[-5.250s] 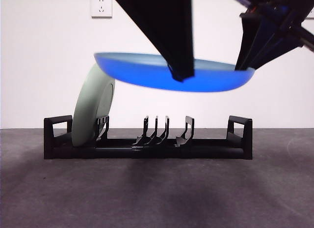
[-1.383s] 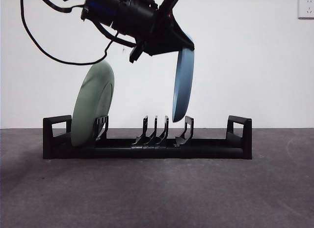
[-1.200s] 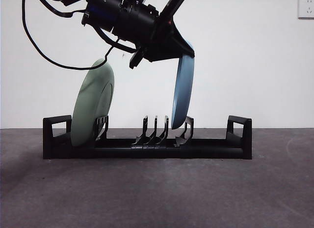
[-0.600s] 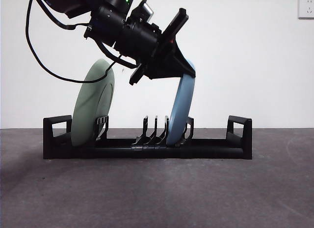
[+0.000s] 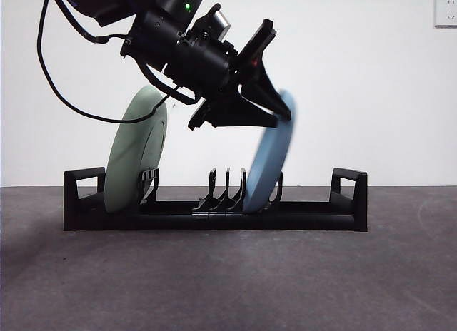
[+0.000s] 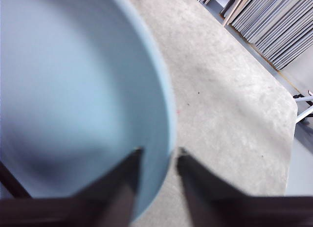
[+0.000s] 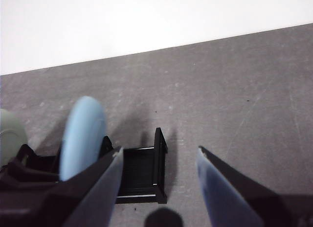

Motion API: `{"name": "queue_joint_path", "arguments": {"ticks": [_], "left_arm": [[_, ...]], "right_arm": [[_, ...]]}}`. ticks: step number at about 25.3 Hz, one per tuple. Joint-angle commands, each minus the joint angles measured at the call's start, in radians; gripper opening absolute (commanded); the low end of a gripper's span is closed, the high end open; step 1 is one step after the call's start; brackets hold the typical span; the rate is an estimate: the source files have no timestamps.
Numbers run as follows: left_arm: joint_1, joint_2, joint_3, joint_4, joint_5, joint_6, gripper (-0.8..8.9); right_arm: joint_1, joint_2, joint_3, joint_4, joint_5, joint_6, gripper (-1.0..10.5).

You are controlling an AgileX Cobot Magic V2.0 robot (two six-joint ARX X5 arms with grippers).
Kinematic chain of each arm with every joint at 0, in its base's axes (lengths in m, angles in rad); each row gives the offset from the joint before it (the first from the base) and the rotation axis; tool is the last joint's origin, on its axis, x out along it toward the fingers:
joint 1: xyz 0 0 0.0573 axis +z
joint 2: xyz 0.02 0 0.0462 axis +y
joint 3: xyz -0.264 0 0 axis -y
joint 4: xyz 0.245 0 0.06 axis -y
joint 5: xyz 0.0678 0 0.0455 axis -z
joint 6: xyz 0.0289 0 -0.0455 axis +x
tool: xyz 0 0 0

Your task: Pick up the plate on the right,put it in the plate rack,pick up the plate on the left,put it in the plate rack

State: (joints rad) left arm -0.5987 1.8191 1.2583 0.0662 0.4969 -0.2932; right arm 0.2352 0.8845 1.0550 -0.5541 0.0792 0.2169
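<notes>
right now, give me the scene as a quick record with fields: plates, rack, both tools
blue plate: lower edge in the plate rack between prongs, leaning right, blurred
green plate: standing in the rack near its left end, leaning right
left tool: jaws either side of the blue plate's rim, slightly apart from it in the left wrist view; grip unclear
right tool: open, holding nothing, raised above the table beyond the rack's right end
table: dark grey mat
</notes>
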Motion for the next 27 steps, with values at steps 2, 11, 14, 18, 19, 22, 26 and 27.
{"name": "queue_joint_path", "arguments": {"ticks": [2, 11, 14, 18, 19, 22, 26, 27], "left_arm": [[-0.004, -0.016, -0.006, 0.007, 0.003, 0.009, 2.36], [-0.005, -0.186, -0.006, -0.027, 0.006, 0.067, 1.98], [-0.005, -0.283, -0.006, -0.111, -0.011, 0.183, 0.00], [-0.005, -0.434, -0.006, -0.297, -0.231, 0.347, -0.08], [-0.005, -0.465, -0.006, -0.338, -0.282, 0.382, -0.08], [-0.002, -0.560, -0.006, -0.450, -0.399, 0.450, -0.08], [0.051, -0.653, -0.013, -0.540, -0.474, 0.491, -0.08], [0.080, -0.679, -0.024, -0.556, -0.470, 0.492, -0.08]], "right_arm": [[0.000, 0.006, 0.002, 0.006, 0.002, 0.002, 2.5], [0.001, 0.006, 0.002, 0.002, -0.007, -0.018, 2.3], [0.001, 0.006, 0.002, -0.005, -0.049, -0.057, 0.2], [0.001, 0.008, 0.002, -0.006, -0.080, -0.091, -0.1], [0.002, 0.008, 0.002, -0.007, -0.080, -0.097, -0.1], [0.002, 0.010, -0.001, -0.006, -0.080, -0.129, -0.1], [0.002, 0.009, -0.021, 0.008, -0.080, -0.140, -0.1], [0.004, 0.007, -0.036, 0.014, -0.080, -0.140, -0.1]]}}
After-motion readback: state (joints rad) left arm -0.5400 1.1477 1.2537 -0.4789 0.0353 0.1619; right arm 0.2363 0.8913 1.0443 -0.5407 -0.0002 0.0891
